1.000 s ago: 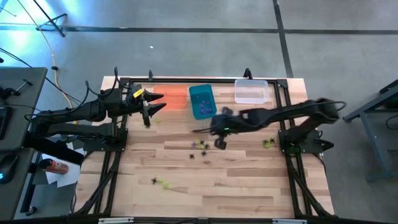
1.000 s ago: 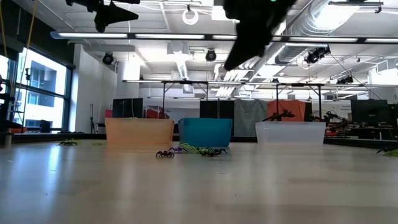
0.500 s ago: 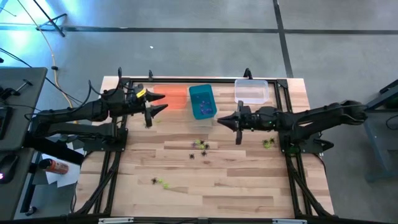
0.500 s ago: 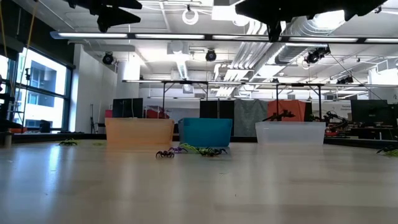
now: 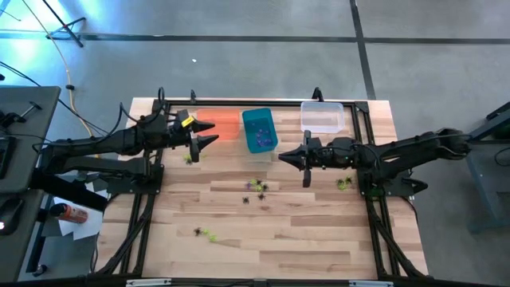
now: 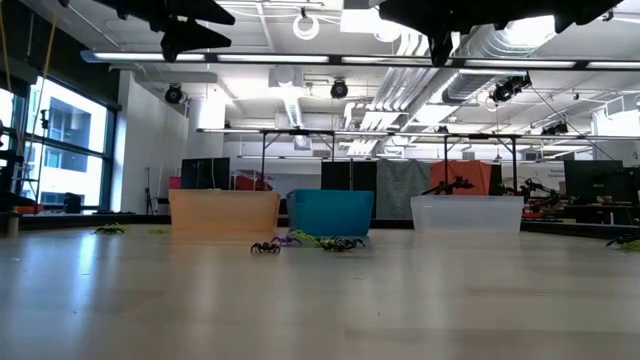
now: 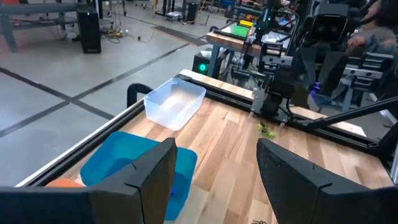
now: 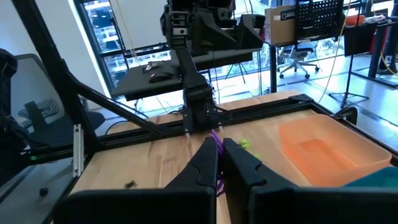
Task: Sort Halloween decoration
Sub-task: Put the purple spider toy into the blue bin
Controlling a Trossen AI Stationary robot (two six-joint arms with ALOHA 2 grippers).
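- A purple trinket is being pinched in the closed right gripper, just beside the teal bin.
- The left gripper is being held half open and empty, beyond that bin.
- Delivery is judged underway; next, release over the matching bin.

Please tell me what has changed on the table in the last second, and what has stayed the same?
The right gripper swung up from above the loose trinkets mid-table and now hovers level beside the teal bin, shut on a purple trinket. The left gripper, open, shifted slightly toward the orange bin. The bins and scattered trinkets did not move.
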